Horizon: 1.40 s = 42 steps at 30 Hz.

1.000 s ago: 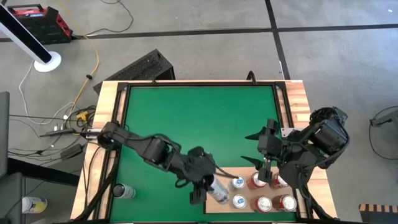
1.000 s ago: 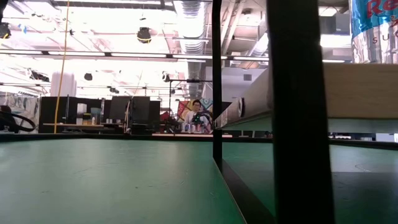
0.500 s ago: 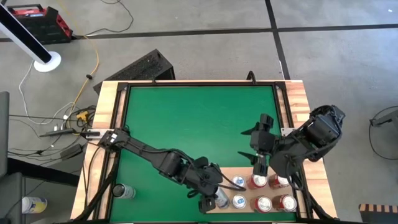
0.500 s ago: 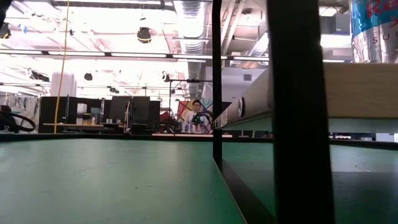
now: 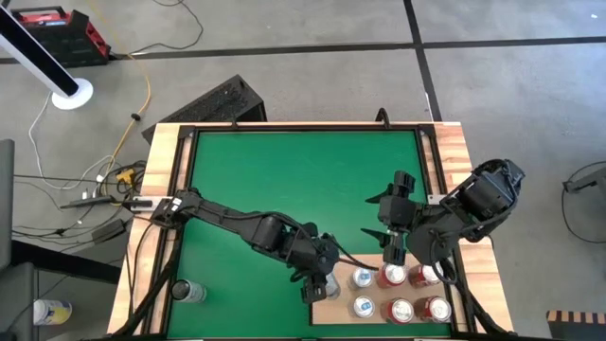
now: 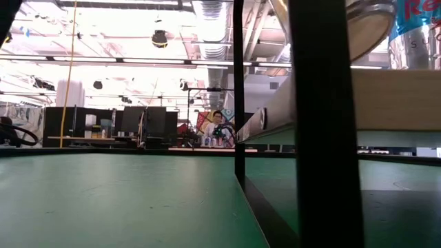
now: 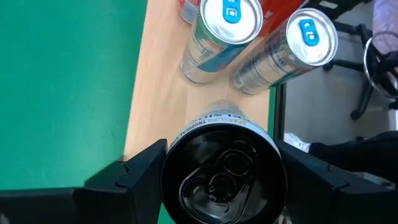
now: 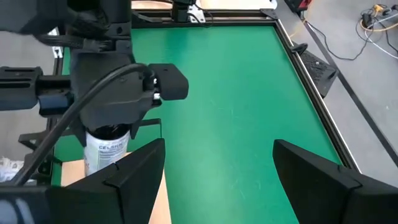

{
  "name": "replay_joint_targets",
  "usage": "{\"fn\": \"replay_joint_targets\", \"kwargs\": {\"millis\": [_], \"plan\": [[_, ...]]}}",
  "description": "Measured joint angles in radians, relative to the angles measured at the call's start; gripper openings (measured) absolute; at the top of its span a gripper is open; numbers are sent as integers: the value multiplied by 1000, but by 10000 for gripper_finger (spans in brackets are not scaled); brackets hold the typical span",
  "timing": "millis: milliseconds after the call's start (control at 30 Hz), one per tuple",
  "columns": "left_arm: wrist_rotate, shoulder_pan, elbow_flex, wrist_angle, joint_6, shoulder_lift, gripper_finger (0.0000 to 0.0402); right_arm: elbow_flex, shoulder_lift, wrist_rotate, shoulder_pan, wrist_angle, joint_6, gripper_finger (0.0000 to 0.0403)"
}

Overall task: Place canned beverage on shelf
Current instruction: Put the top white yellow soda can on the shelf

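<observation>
1. The mat on the surface (image 5: 284, 180) is plain green, framed by a dark rail and pale wooden planks.
2. The shelf (image 7: 158, 93) is pale, plain light wood.
3. The can (image 7: 222, 174) in the left pincer (image 7: 222, 180) has a black top and a white side with dark lettering.
4. Two cans (image 7: 217, 37) on the shelf are silver with blue tabs; others (image 5: 390, 277) look red.
5. Both arms and the right pincer (image 8: 214, 171) are dark.
6. The floor (image 5: 312, 66) is grey with dark lines.
</observation>
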Motion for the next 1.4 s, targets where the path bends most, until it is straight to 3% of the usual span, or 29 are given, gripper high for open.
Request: {"fn": "replay_joint_targets", "kwargs": {"millis": [400, 700, 1033, 1200, 1400], "plan": [[3, 96, -1, -26, 176, -1, 234, 0, 0, -1, -43, 0, 78, 321], [36, 100, -1, -36, 260, -2, 234, 0, 1, 0, -43, 0, 185, 321], [-22, 88, 20, -87, 333, -33, 234, -13, 15, -63, 37, 1, 284, 321], [-48, 99, 18, -82, 351, -80, 234, -132, -32, -75, 58, 1, 359, 321], [-113, 112, 19, -86, 352, -168, 234, -403, -170, -114, 58, 78, 458, 321]]}}
